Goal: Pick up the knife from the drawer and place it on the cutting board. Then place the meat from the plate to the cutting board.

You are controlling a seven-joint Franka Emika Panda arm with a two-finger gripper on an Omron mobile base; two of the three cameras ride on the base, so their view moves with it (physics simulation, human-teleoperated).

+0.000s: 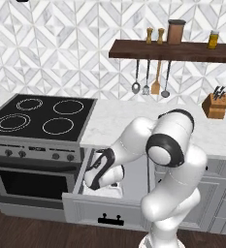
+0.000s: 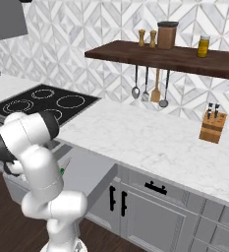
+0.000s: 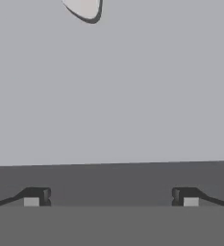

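Observation:
The drawer (image 1: 85, 209) stands pulled out under the counter, to the right of the stove, and is also seen from the side (image 2: 94, 173). My gripper (image 1: 104, 184) reaches down into it. In the hand view the gripper (image 3: 111, 197) is open, its fingertips (image 3: 36, 197) wide apart just above the pale drawer floor with nothing between them. A pale rounded blade tip of the knife (image 3: 84, 8) lies at the top edge of that view. A bit of the knife's green handle (image 2: 62, 171) peeks out beside my arm. The cutting board, plate and meat are out of view.
A black stove (image 1: 39, 116) sits left of the drawer. The marble counter (image 2: 150, 138) carries a wooden knife block (image 2: 213, 127) at the right. Above it a dark shelf (image 2: 165, 54) holds jars, with utensils (image 2: 148, 88) hanging below.

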